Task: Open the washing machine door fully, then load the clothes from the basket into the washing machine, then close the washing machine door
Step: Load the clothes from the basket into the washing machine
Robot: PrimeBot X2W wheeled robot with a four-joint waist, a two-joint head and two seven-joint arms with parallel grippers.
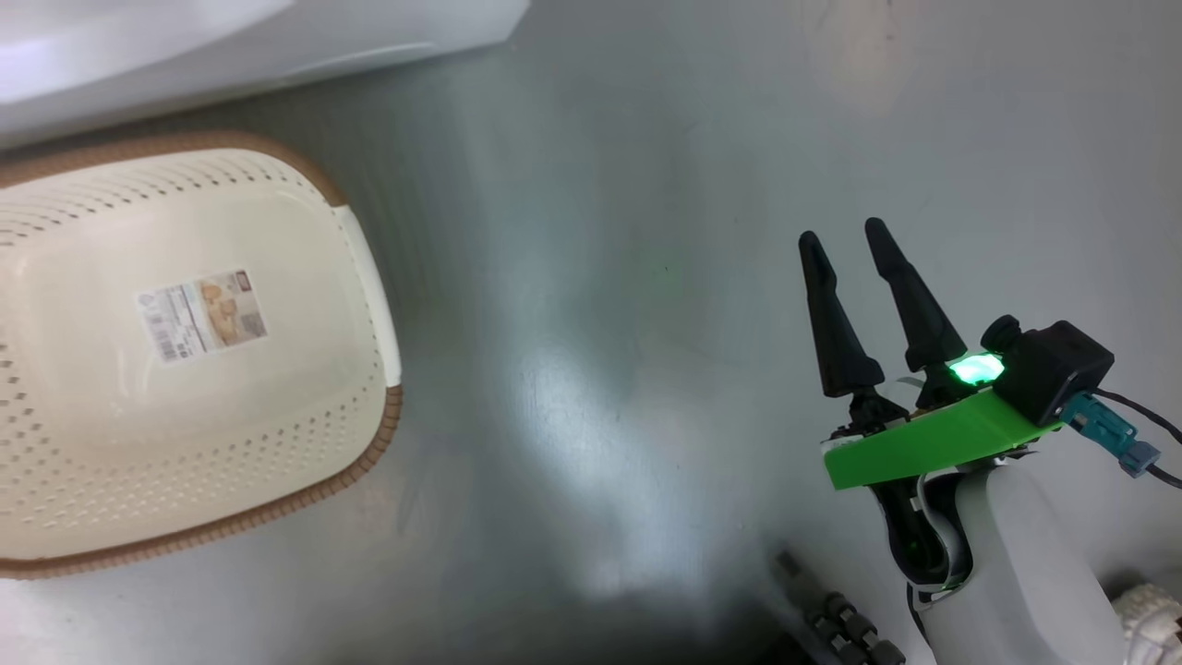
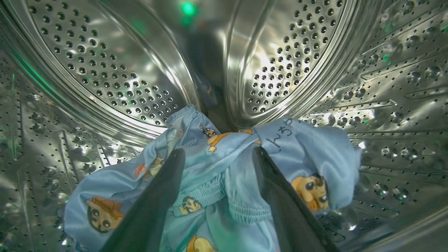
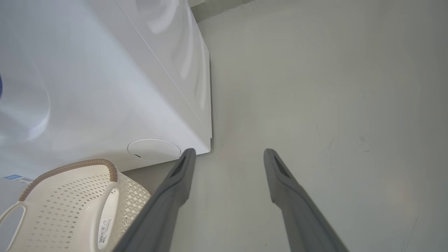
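L pincer wide in washing machine drum, clothes btwn its fingers, R pincer wide above floor

Dark handwritten-style characters are running along a fold of the clothes, right of centre in the left wrist view. They are looking like Japanese hiragana, but are not surely readable. A label sticker is sitting on the floor of the basket, at the left of the head view, showing a barcode and print too small to read. A blue label is showing on the washing machine, at the lower left of the right wrist view, and is unreadable.
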